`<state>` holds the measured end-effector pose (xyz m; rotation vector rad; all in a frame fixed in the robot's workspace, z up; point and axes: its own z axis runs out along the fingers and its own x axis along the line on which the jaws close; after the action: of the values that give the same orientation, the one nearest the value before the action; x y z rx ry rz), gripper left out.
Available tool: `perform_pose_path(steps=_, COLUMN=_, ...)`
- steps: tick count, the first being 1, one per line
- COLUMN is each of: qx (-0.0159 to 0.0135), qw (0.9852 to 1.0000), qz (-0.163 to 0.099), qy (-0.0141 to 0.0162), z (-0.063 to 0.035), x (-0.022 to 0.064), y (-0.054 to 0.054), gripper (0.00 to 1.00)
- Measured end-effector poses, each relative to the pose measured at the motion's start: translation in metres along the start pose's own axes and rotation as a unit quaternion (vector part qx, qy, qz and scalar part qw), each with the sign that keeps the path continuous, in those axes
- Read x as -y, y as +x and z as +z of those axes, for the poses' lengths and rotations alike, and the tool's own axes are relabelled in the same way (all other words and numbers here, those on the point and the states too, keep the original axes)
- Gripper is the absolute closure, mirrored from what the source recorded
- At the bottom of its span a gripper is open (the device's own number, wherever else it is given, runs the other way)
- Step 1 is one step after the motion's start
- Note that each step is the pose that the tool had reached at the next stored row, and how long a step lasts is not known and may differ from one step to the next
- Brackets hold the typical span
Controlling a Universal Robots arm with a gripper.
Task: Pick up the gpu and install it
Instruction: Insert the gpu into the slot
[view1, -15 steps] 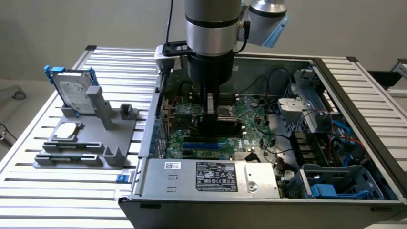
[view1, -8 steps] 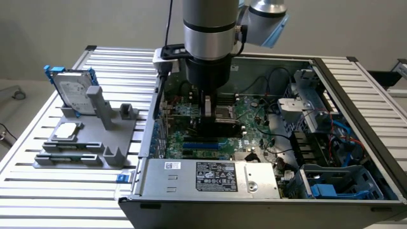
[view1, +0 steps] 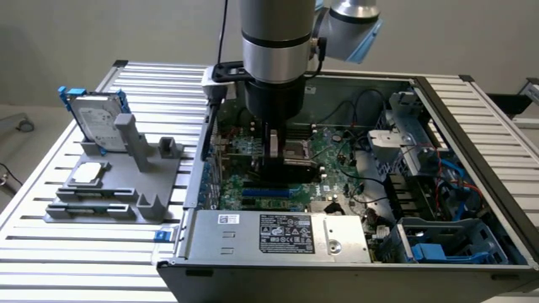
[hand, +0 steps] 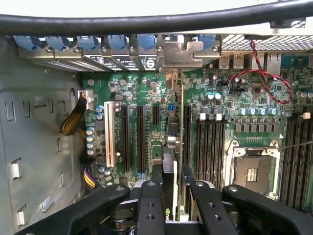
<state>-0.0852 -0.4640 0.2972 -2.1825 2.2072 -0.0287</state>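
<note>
My gripper (view1: 276, 148) reaches down into the open computer case (view1: 471, 158) over the motherboard (view1: 341, 158). It is shut on the gpu (view1: 292, 169), which stands on edge between the fingers (hand: 157, 177). In the wrist view the gpu (hand: 169, 159) runs edge-on from my gripper (hand: 171, 180) towards the case's rear wall. Its silver end bracket (hand: 180, 53) sits at the row of rear slot openings. The card lines up with the black expansion slots (hand: 139, 139). I cannot tell whether it is seated in one.
A power supply (view1: 278, 235) sits along the case's near side, with cables and a blue drive bay (view1: 438, 243) at the exterior view's right. On the slatted table (view1: 101, 265), a grey stand (view1: 126, 189) carries a blue-framed hard drive (view1: 94, 123).
</note>
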Motion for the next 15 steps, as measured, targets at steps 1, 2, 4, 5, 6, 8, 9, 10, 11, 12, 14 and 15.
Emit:
perform_pose_path(steps=1, qx=0.0003, qw=1.0000, qz=0.000, qy=0.0000, z=0.0003, x=0.0000, y=0.0005, gripper=0.74)
perform_pose_path(steps=2, qx=0.0004, qw=1.0000, qz=0.001, qy=0.0000, z=0.0006, x=-0.0002, y=0.0010, gripper=0.74)
perform_pose_path(steps=4, qx=0.0010, qw=1.0000, qz=0.002, qy=0.0001, z=0.0016, x=-0.0005, y=0.0017, gripper=0.74)
perform_pose_path(steps=5, qx=0.0011, qw=1.0000, qz=0.003, qy=0.0001, z=0.0022, x=-0.0007, y=0.0020, gripper=0.74)
perform_pose_path(steps=6, qx=0.0012, qw=1.0000, qz=0.004, qy=0.0001, z=0.0028, x=-0.0012, y=0.0022, gripper=0.74)
perform_pose_path(steps=8, qx=0.0014, qw=1.0000, qz=0.007, qy=0.0001, z=0.0043, x=-0.0025, y=0.0024, gripper=0.74)
perform_pose_path(steps=9, qx=0.0014, qw=1.0000, qz=0.009, qy=0.0001, z=0.0050, x=-0.0031, y=0.0025, gripper=0.74)
perform_pose_path(steps=10, qx=0.0015, qw=1.0000, qz=0.010, qy=0.0001, z=0.0055, x=-0.0034, y=0.0027, gripper=0.74)
perform_pose_path(steps=11, qx=0.0016, qw=0.9999, qz=0.011, qy=0.0002, z=0.0062, x=-0.0037, y=0.0028, gripper=0.74)
perform_pose_path(steps=12, qx=0.0017, qw=0.9999, qz=0.012, qy=0.0001, z=0.0067, x=-0.0038, y=0.0029, gripper=0.74)
perform_pose_path(steps=14, qx=0.0022, qw=0.9999, qz=0.013, qy=0.0002, z=0.0077, x=-0.0040, y=0.0032, gripper=0.74)
perform_pose_path(steps=15, qx=0.0025, qw=0.9999, qz=0.013, qy=0.0002, z=0.0082, x=-0.0041, y=0.0033, gripper=0.74)
